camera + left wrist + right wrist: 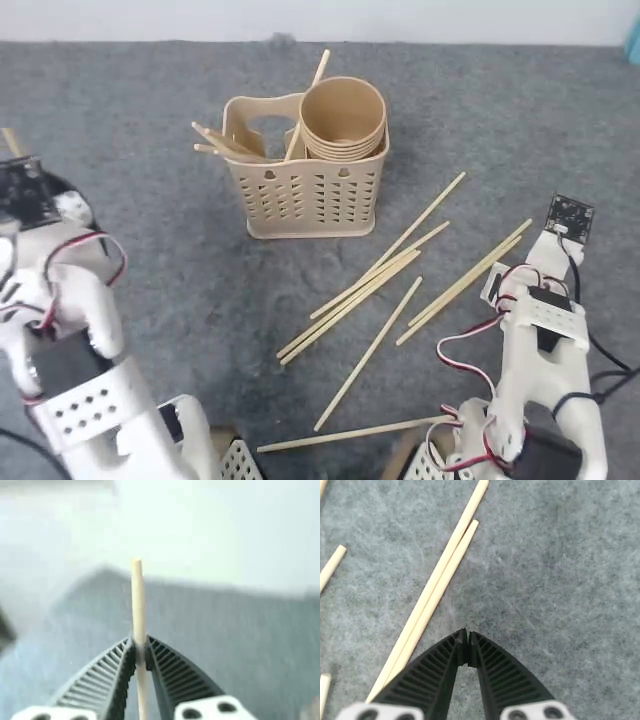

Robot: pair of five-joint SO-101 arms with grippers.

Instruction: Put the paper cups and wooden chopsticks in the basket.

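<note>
Wooden chopsticks (372, 283) lie scattered on grey carpet (150, 260) in the high view. Most run from about 7 o'clock up toward 1 or 2 o'clock, below and to the right of the basket (305, 195). The basket stands upright near 12 o'clock on the table. A stack of paper cups (343, 115) sits nested in its right compartment, and a few chopsticks stick out of the left one.

The left gripper (140, 652) is clamped tight on 1 held chopstick (137, 605). The stick runs straight out between the closed jaws, along the gripper's own axis. In the high view its tip (12, 142) shows at the far left edge, around 9 o'clock. From that gripper the basket lies toward 3 o'clock, well apart. The coming move likely depends on carrying the stick across and tipping it end-down over the left compartment.

The right gripper (468, 647) has its jaws pressed together with nothing between them, pointing down at bare carpet. A pair of chopsticks (440, 587) lies side by side just beside its tips, not touching them. In the high view this pair (465, 283) is the loose group nearest the right arm, toward 9 o'clock from its wrist. The jaws would have to part before any pickup.

No readable writing, label or brand shows on the cups, basket or chopsticks.
</note>
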